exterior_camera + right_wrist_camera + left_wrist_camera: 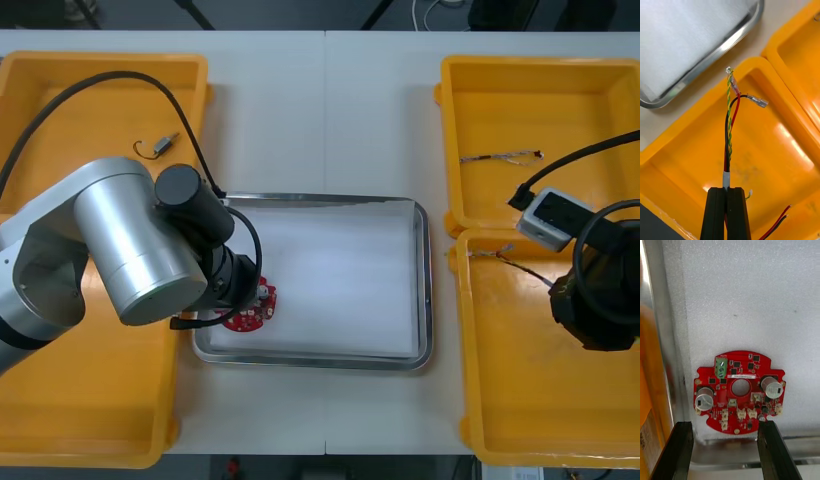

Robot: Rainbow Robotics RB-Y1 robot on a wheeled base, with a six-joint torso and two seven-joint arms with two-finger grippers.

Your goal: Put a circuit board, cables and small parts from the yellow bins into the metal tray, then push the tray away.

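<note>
Now right gripper [727, 189] is clenching limp & light red and yellow cable [730, 127] at taped end; left gripper [725, 424], released, is hovering over stiff, fragile circuit board [739, 390]: grip by rim.

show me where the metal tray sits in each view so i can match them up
front view: metal tray at the table's centre between the yellow bins, circuit board in its left end.
right wrist view: a metal tray corner beyond the bin wall, past the cable held in the right end effector.
left wrist view: metal tray wall and white floor, circuit board just ahead of the open left end effector.
shared landmark: the white inside.
</note>
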